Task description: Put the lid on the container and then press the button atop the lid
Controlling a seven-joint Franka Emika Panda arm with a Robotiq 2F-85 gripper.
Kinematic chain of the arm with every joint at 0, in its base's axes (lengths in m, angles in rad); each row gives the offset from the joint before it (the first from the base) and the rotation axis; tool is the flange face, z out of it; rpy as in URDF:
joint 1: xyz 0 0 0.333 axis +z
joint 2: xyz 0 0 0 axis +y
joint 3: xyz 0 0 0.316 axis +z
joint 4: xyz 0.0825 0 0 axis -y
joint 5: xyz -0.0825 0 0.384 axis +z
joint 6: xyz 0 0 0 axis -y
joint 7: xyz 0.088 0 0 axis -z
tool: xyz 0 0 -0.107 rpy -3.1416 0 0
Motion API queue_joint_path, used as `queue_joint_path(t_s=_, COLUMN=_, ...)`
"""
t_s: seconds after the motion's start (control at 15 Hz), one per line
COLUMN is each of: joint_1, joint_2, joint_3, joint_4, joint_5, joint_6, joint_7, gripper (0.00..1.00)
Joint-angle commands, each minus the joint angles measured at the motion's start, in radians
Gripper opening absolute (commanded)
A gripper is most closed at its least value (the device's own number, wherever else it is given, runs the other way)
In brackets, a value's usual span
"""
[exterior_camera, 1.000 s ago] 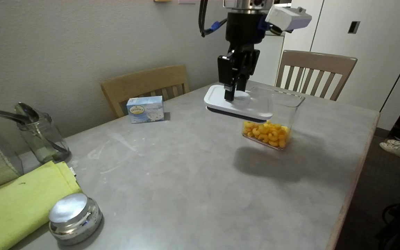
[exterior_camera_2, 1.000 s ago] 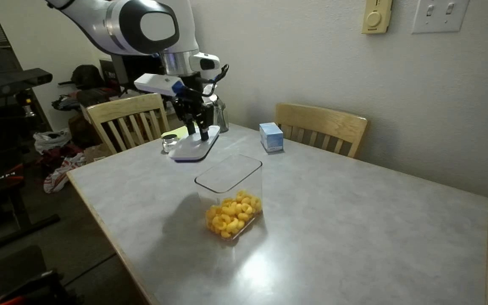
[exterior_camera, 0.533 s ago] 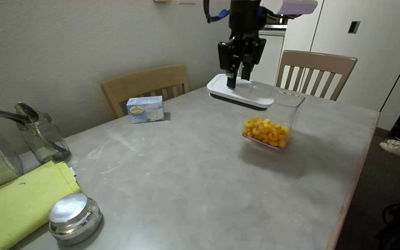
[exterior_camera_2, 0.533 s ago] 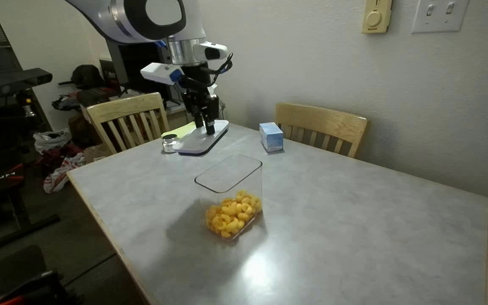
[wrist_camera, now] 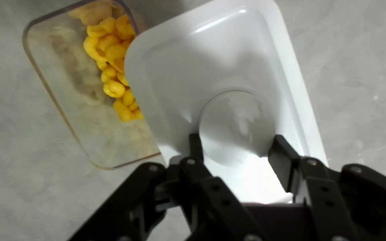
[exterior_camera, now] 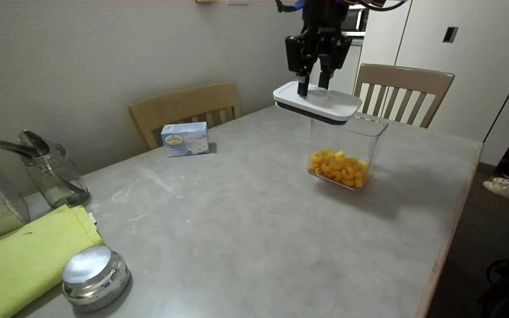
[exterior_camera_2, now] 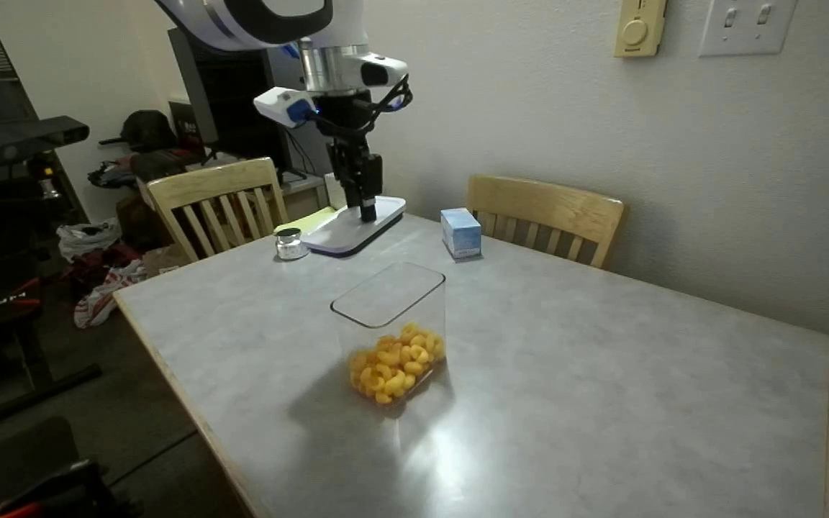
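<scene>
Wall, pale; grey table bears one clear container, upright, part-filled with yellow pieces, and one glass jar of cutlery. Gripper clamps white lid by its button, above the table, apart from the container.

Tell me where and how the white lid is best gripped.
I'd grip the lid by the round button at its centre, coming straight down from above and closing across it. The lid is broad and flat, and the button stands up from its middle. The gripper holds it that way now, which likely leaves the underside free to meet the container.
</scene>
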Motion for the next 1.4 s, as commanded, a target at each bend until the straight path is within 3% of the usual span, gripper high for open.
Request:
queue_joint_path(t_s=0.0, joint_1=-0.027, joint_2=-0.02, joint_3=-0.016, joint_4=0.001, joint_5=0.017, joint_6=-0.04, joint_7=0.035, gripper=0.27)
queue_joint_path(t_s=0.53, joint_1=-0.082, joint_2=-0.013, joint_3=-0.031, joint_4=-0.026, joint_5=0.041, joint_6=0.002, joint_7=-0.081, gripper=0.27)
queue_joint_path(t_s=1.33, joint_1=-0.129, joint_2=0.04, joint_3=-0.055, joint_4=-0.05, joint_5=0.032, joint_6=0.03, joint_7=-0.136, gripper=0.27)
